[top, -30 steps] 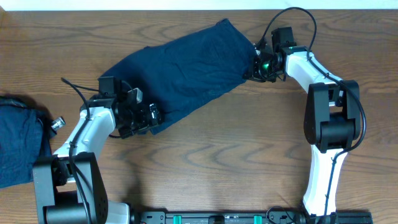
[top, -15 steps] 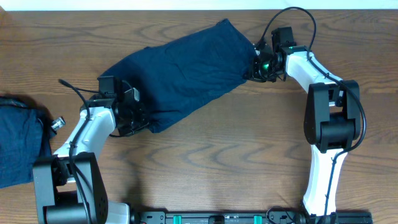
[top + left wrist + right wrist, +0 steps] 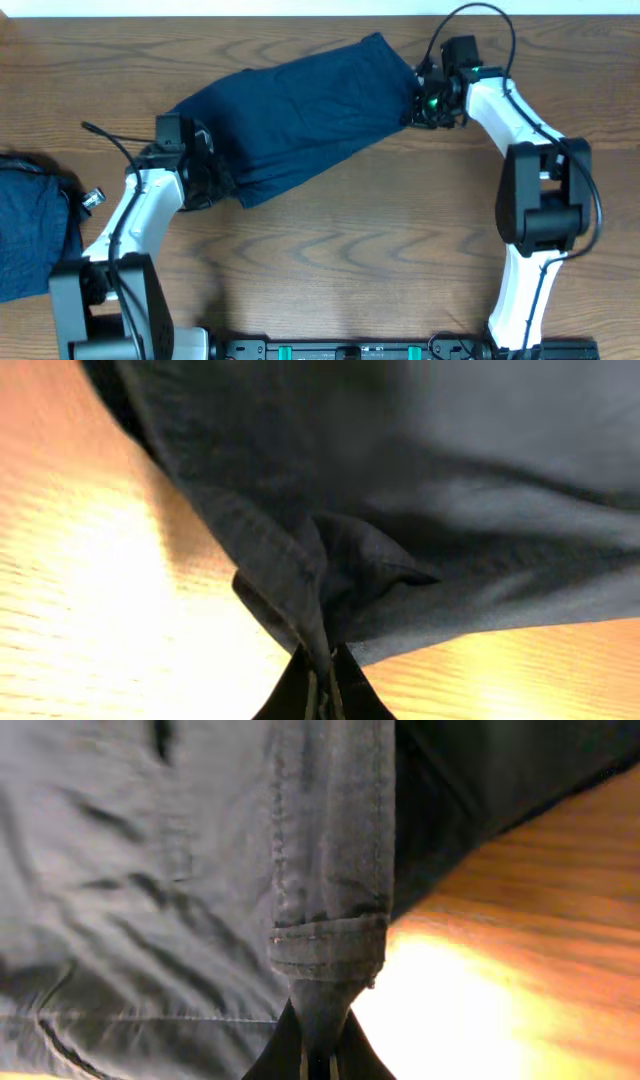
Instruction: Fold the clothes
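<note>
We see the dark blue garment [image 3: 300, 110] stretched slantwise across the far half of the wooden table [image 3: 380, 250], between the two arms. The left gripper [image 3: 222, 178] is clenched on a fold of its lower left hem. The right gripper [image 3: 415, 100] is clamped on the stitched corner at its upper right. Another blue cloth [image 3: 30, 235] lies heaped at the table's left edge, well apart.

No readable text, label or number anywhere.
</note>
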You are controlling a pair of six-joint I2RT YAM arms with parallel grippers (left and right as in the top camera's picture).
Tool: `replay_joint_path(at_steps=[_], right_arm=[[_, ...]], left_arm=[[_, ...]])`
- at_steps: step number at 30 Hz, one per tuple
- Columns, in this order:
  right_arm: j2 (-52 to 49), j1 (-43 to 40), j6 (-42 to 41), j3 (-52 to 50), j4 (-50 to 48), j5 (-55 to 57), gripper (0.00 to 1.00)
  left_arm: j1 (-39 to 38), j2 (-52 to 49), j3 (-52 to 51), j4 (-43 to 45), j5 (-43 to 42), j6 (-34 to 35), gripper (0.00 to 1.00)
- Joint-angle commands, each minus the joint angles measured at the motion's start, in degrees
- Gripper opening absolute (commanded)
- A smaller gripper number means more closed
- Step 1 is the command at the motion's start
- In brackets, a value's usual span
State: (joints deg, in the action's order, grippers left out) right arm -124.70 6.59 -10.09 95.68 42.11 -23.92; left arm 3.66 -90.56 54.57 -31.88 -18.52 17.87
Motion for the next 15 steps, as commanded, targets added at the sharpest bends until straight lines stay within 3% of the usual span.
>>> replay_joint_path(at_steps=[1,15], right_arm=[[5.6,-1.1,1.7,3.6,0.9,3.7,0.01],[7.1,-1.9,3.5,17.2,14.3,9.2,0.01]], left_arm=[[0.3,3.3,3.3,-1.5,2.8,0.4,0.06],[0.2,12.5,12.2,-7.5,5.1,0.5,0.06]])
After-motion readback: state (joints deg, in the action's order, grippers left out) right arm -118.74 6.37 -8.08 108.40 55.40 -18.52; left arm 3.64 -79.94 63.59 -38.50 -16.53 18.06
